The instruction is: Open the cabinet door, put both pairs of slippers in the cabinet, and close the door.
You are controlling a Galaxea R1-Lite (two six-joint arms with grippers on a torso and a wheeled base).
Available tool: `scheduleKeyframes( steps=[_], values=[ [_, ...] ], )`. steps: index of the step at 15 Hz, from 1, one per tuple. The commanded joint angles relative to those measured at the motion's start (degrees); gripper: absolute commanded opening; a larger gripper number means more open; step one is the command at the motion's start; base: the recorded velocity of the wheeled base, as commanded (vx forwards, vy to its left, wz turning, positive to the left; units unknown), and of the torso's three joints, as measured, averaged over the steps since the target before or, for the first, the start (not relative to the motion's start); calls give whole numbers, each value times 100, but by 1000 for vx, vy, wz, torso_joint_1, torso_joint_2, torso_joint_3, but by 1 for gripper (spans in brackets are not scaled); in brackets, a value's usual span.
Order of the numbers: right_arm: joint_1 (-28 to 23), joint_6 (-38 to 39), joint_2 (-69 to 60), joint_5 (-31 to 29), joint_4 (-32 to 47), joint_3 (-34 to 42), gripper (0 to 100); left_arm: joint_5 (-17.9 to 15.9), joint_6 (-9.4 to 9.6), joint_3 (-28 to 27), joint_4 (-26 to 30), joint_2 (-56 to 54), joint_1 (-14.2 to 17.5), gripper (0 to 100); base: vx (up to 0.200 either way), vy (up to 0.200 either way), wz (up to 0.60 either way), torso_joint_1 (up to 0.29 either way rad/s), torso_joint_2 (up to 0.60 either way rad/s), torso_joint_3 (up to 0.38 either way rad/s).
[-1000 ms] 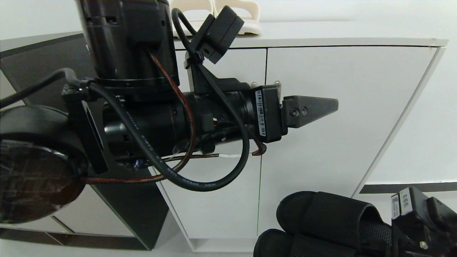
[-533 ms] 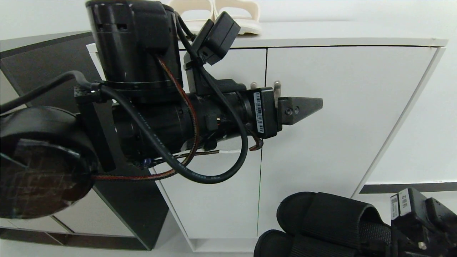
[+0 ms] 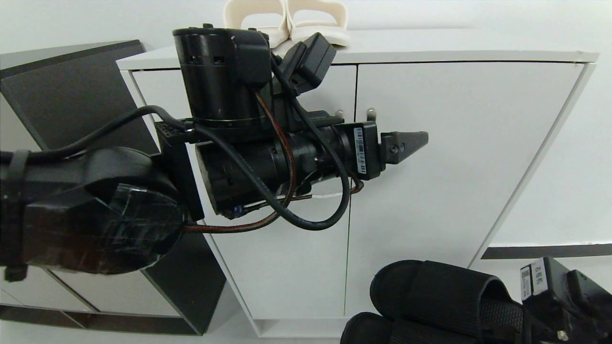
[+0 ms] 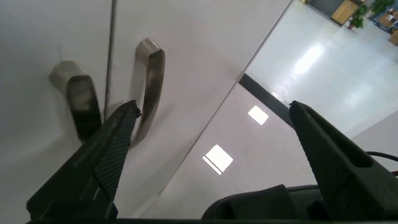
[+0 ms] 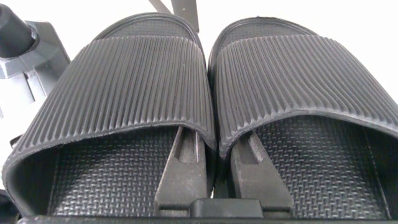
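A white two-door cabinet (image 3: 430, 191) stands with both doors shut. The robot's left end effector (image 4: 214, 155) hangs spread wide just in front of the right-hand door's curved metal handle (image 4: 149, 87), one fingertip (image 4: 121, 134) beside the loop but gripping nothing. It looks lined up to take that handle, not its twin (image 4: 78, 102) across the seam. Opening the door, the task's first step, is not yet done.

Low and to the right, the right end effector (image 5: 214, 171) is clenched on a pair of black ribbed rubber slippers (image 5: 205, 93). One finger sits inside each shoe, pinching the two adjoining side walls together so both travel as a single load. They are held clear of the cabinet front, likely to leave the door room to swing.

A second pair of cream slide slippers (image 3: 291, 21) rests on the cabinet top at its front edge, nearer the left corner than the right. They wait there untouched, since one arm is carrying the black pair and the other is at the door.
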Motion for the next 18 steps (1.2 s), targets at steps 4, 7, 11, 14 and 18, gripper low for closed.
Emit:
scheduleKeyframes(
  steps=[4,7,11,14,18],
  values=[
    [136,-12,-21,2,5,102,0,-8,-22,-231,-8,322,24,100,0,0,0,0,0,0],
    [250,-3,-21,2,23,137,0,-8,-66,-240,-8,322,24,0,0,0,0,0,0,0],
    [505,14,-136,177,155,304,0,-17,-66,-213,-8,208,24,0,0,0,0,0,0,0],
    [523,14,-399,661,164,436,0,-219,-66,191,-8,-143,-55,0,0,0,0,0,0,0],
    [523,5,-461,863,164,462,0,-298,-48,709,-8,-767,-292,0,0,0,0,0,0,0]
  ],
)
